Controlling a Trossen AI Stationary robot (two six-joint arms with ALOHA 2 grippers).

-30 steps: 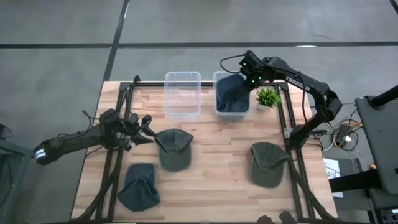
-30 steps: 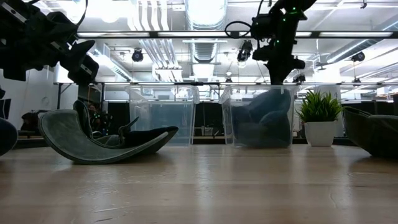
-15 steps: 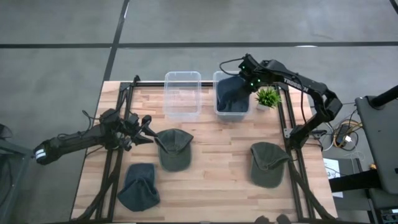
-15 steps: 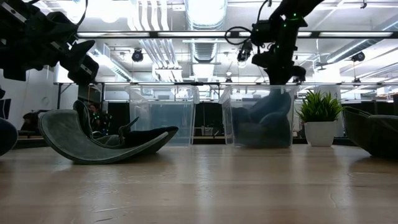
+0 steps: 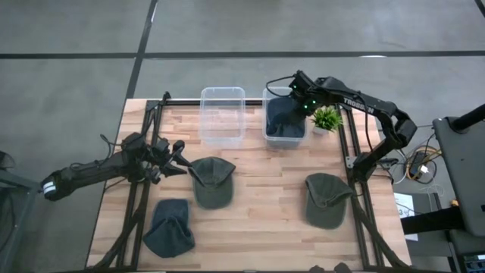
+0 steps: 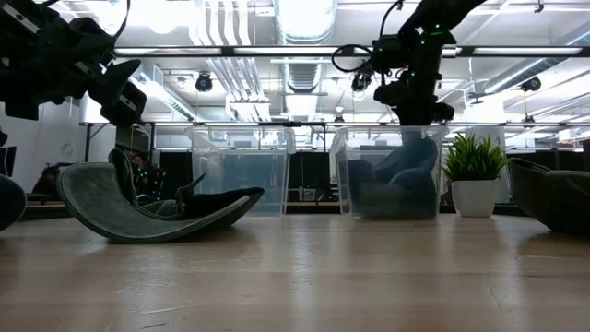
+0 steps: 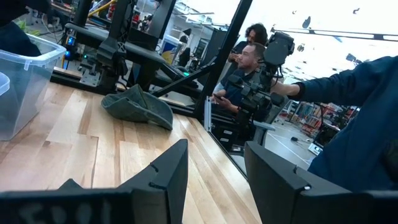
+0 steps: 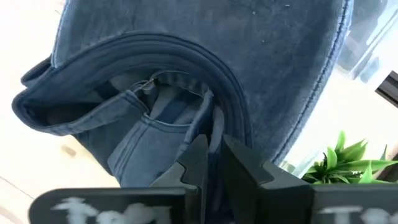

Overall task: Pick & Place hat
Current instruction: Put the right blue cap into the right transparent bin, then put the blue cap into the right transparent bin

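Note:
A dark blue hat (image 5: 284, 121) sits in the right clear bin (image 5: 267, 133) at the table's far edge. My right gripper (image 5: 298, 104) stands over that bin, shut on the hat (image 8: 186, 37). In the low view the hat (image 6: 392, 180) fills the bin below the gripper (image 6: 419, 115). My left gripper (image 5: 182, 158) waits open just left of a green cap (image 5: 212, 182), which lies on the table with its brim curled up (image 6: 157, 207); its fingers (image 7: 168, 180) touch nothing. My right gripper pinches a fold of cloth at the hat's opening edge (image 8: 211, 124), close to the back strap's buckle (image 8: 146, 84), between its two fingers. It comes from above, pointing down. The hat hangs below the fingers inside the bin, with its lower part on the bin's floor.
An empty clear bin (image 5: 222, 114) stands left of the filled one. A small potted plant (image 5: 326, 117) stands right of it. Another blue cap (image 5: 168, 227) lies at the near left, and a second green cap (image 5: 327, 199) at the near right. People sit beyond the table (image 7: 249, 68).
My right gripper has moved down and a little toward the table's near edge. It has carried the blue hat a little deeper into the bin. The bin has shifted slightly to the right.

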